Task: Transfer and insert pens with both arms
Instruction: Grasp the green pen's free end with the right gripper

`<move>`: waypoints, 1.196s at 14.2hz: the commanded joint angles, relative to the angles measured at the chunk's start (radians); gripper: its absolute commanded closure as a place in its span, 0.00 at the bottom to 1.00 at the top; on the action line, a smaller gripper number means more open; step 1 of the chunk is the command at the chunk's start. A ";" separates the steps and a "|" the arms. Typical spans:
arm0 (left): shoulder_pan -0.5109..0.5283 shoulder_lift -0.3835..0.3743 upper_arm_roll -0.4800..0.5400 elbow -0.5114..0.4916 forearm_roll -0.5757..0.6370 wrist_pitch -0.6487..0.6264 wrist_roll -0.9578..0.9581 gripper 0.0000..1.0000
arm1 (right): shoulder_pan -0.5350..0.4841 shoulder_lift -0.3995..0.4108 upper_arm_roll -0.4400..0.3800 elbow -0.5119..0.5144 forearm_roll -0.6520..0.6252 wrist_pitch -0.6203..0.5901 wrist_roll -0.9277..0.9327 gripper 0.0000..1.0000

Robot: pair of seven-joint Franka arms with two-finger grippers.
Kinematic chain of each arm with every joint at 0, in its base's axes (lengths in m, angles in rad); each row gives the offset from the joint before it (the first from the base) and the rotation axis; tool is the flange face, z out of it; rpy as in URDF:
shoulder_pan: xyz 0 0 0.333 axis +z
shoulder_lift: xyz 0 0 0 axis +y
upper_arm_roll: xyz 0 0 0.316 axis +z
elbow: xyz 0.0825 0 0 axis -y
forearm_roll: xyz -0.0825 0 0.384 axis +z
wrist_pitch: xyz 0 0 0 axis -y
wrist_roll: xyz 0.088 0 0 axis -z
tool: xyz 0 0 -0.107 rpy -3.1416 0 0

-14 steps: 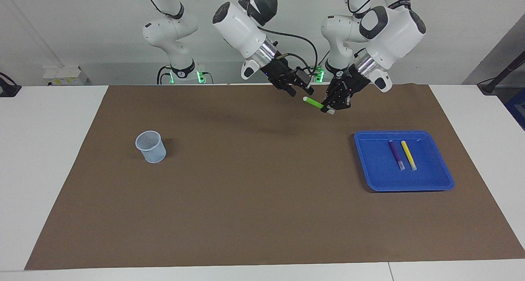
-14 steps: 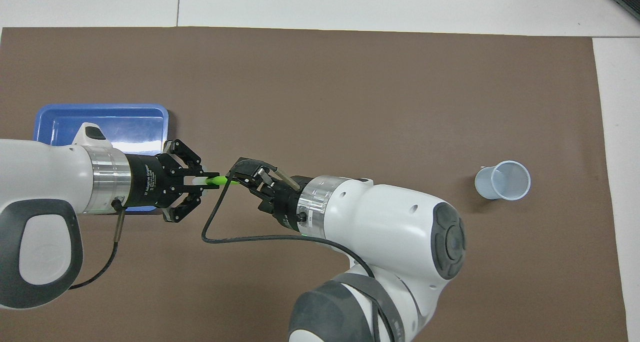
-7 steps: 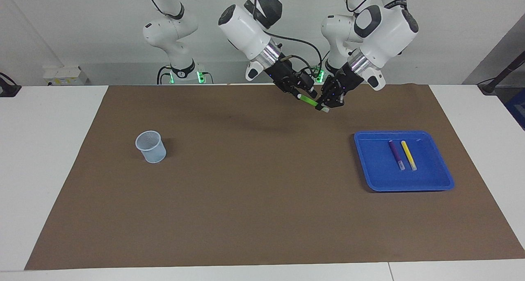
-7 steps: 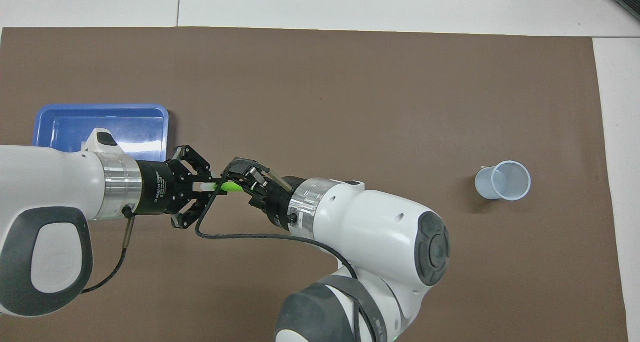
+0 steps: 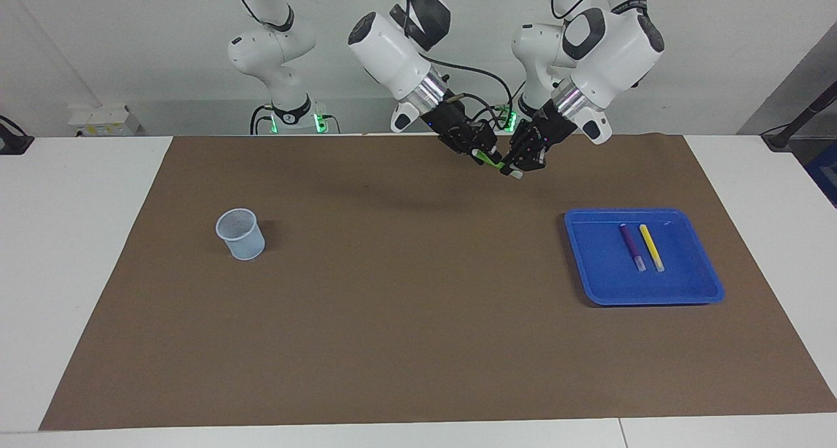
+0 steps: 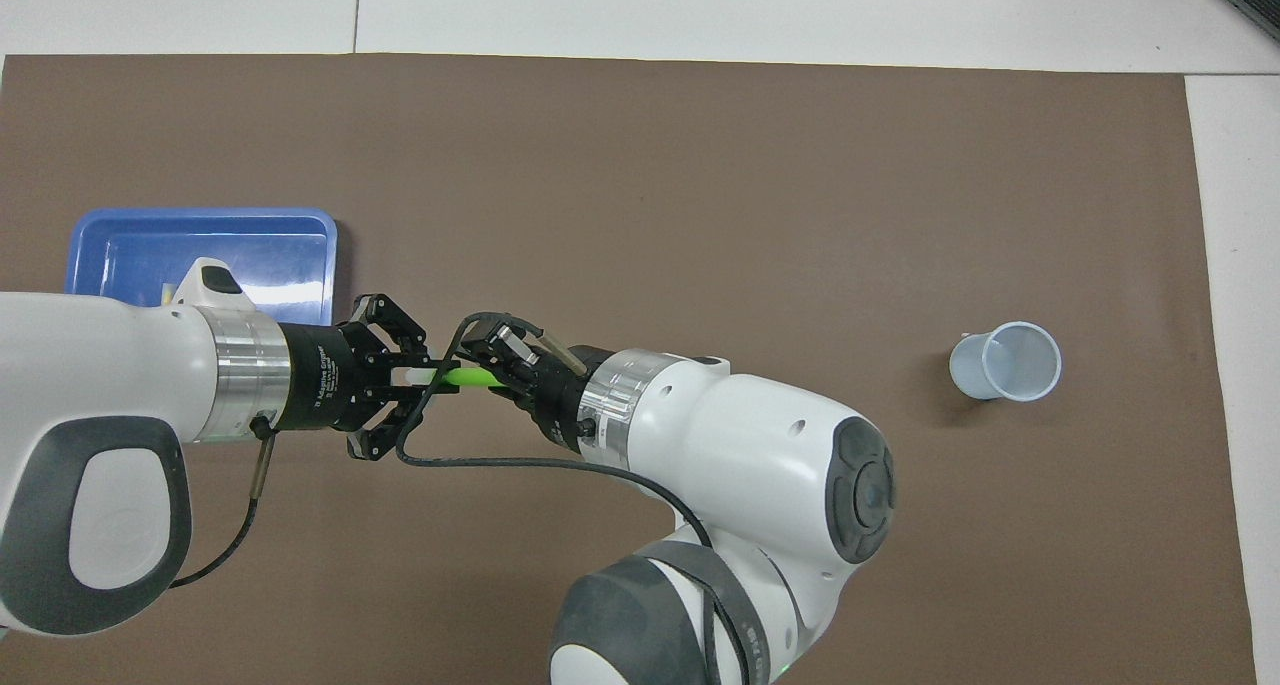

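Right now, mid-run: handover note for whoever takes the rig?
Left claw: shut on the green pen at its whitish end, up in the air over the mat.
Right claw: around the pen's green end; whether its grip is firm cannot be told.
Purple pen and yellow pen: lying side by side in the blue tray, toward the left arm's end of the table.
Cup: upright toward the right arm's end; no pen seen in it.
Done: green pen lifted and brought to the handover.
Left: finish the handover, insert green pen, then the other two.
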 commanded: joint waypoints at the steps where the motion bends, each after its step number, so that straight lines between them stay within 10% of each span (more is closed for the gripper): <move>1: -0.015 -0.037 0.013 -0.031 -0.013 -0.007 0.013 1.00 | 0.001 0.006 0.003 0.010 0.023 0.008 -0.004 0.46; 7: -0.014 -0.040 0.013 -0.029 -0.013 -0.013 0.013 1.00 | 0.001 0.002 0.003 0.005 0.023 0.008 -0.004 1.00; 15: -0.015 -0.040 0.013 -0.029 -0.012 -0.015 0.029 1.00 | -0.004 0.002 0.003 0.006 0.023 0.002 -0.004 1.00; 17: -0.020 -0.042 0.012 -0.031 -0.012 -0.016 0.068 0.75 | -0.005 0.002 0.003 0.005 0.023 -0.001 -0.004 1.00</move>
